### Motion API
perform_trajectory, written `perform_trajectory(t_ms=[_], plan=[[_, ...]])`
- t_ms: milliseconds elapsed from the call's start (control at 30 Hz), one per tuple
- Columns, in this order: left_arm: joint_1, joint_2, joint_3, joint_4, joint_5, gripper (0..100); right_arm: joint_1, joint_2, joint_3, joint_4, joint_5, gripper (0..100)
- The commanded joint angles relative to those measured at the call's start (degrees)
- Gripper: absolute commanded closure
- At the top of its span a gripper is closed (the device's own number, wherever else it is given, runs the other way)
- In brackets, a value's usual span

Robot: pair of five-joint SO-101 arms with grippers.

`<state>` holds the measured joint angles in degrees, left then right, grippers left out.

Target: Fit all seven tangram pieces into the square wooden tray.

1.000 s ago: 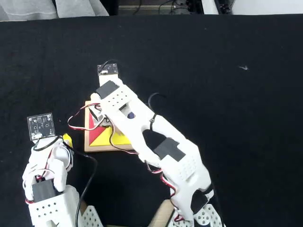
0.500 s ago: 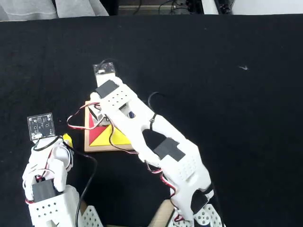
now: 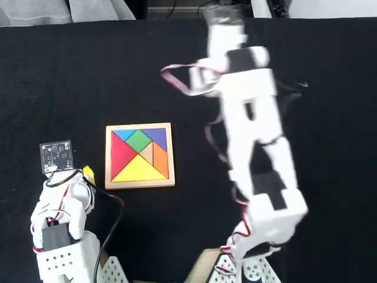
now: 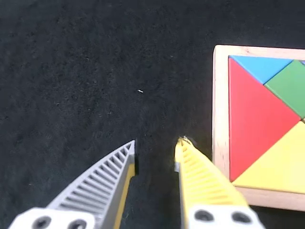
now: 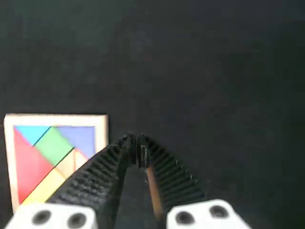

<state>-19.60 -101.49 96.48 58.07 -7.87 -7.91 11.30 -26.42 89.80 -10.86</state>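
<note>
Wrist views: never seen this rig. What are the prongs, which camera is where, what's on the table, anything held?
Two small robot arms sit side by side at a black table. The high view looks down from a fixed camera; each wrist view rides on one arm, so the prongs are that arm's own gripper fingers. The left gripper is open beside the square wooden tray; the right gripper is shut, farther off. Both hold nothing. Coloured tangram pieces fill the tray.
</note>
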Motion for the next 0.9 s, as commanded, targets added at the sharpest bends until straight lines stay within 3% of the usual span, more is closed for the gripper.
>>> perform_trajectory(t_ms=[0, 200, 333, 567, 667, 867], plan=[[0.92, -0.44, -4.26, -0.35, 2.90, 85, 6.15, -8.48, 0.92, 2.81, 0.70, 98.7], [3.30, -0.44, -18.59, -11.69, -0.62, 85, 6.07, -24.13, 8.04, 4.92, 0.70, 98.7], [5.93, -0.35, -25.45, -12.75, -3.52, 75, 5.80, -40.22, 12.79, 2.81, 0.70, 98.7], [11.12, -0.35, -43.38, 0.53, -3.08, 75, 6.15, -67.74, 31.52, -5.45, 0.70, 98.7], [12.00, -0.35, -49.71, 6.15, 1.23, 75, 6.24, -78.29, 42.86, -8.88, 0.79, 98.7], [11.82, -2.02, -54.46, 15.12, 5.01, 75, 6.24, -99.47, 64.66, -18.64, 8.18, 98.7]])
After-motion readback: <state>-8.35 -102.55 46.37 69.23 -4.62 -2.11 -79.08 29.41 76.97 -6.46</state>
